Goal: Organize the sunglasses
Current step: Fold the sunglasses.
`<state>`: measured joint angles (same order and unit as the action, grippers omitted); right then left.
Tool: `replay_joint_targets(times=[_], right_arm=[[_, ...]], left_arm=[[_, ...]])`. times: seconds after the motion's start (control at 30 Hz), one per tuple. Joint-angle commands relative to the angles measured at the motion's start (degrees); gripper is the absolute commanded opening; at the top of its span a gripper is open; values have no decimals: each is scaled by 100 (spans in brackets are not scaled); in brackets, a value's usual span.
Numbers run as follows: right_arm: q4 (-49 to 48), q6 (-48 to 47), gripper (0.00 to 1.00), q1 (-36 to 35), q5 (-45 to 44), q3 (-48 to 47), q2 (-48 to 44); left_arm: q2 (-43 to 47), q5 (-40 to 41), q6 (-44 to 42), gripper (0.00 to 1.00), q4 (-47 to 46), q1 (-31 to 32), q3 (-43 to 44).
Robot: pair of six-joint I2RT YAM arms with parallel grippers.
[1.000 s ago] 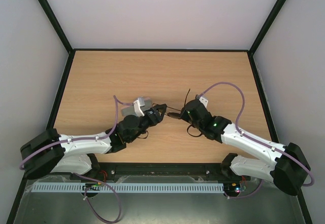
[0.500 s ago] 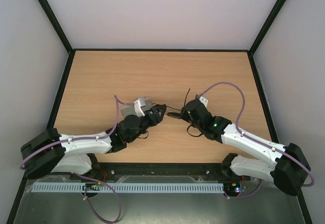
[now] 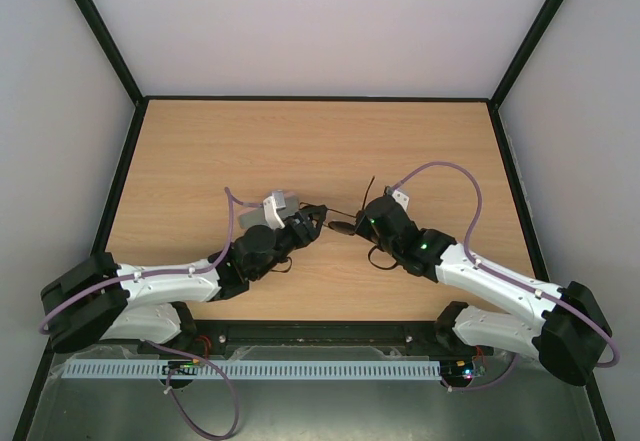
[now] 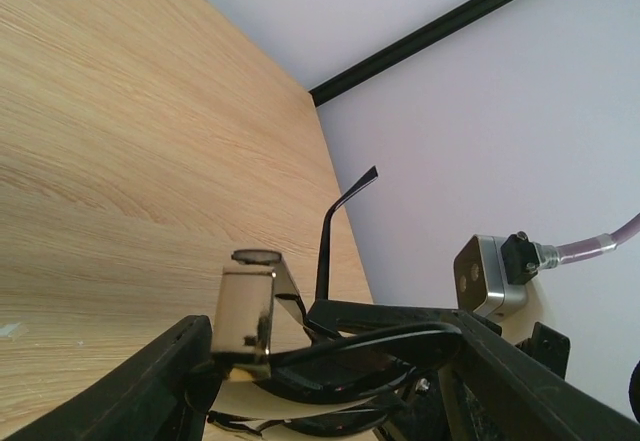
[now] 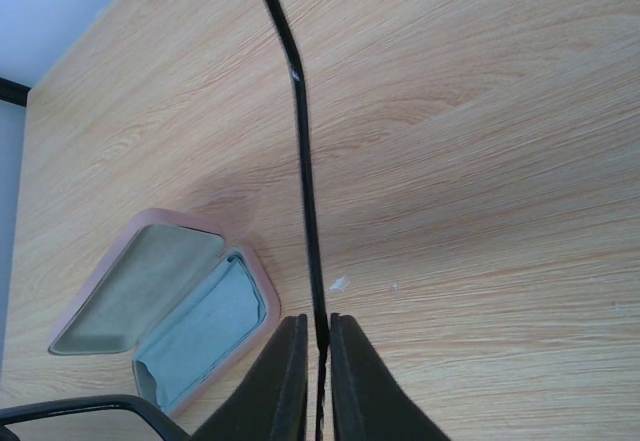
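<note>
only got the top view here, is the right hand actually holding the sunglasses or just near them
Observer: Holding. The right hand is pinched shut on one thin temple arm of the sunglasses.
Operator: and the left one
Observer: The left hand has a dark lens between its fingers, with that same temple sticking up.
Operator: can't find the case
Observer: The pink case lies open on the table, with a light blue cloth inside.

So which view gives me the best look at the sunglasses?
Left wrist: the sunglasses fill the foreground, dark lenses and one raised temple arm clear. Right wrist shows only a temple arm pinched in the right gripper. Top external shows a small dark shape between the two wrists.
</note>
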<state>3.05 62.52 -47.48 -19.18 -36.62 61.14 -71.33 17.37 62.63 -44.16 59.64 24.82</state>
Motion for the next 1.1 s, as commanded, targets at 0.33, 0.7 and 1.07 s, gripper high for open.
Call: replay_joint_targets(times=[0.33,0.7,1.07], right_arm=[[-82,-65,35,10,-44,113,-147],[225,-129,51,11,-320,82,-651],[882,-181,37,9,-517,199,-1308]], left_arm=[[170,21,-40,62,-4,-68,129],[294,83,-66,62,60,-84,35],[443,74,-150,61,205,-110,24]])
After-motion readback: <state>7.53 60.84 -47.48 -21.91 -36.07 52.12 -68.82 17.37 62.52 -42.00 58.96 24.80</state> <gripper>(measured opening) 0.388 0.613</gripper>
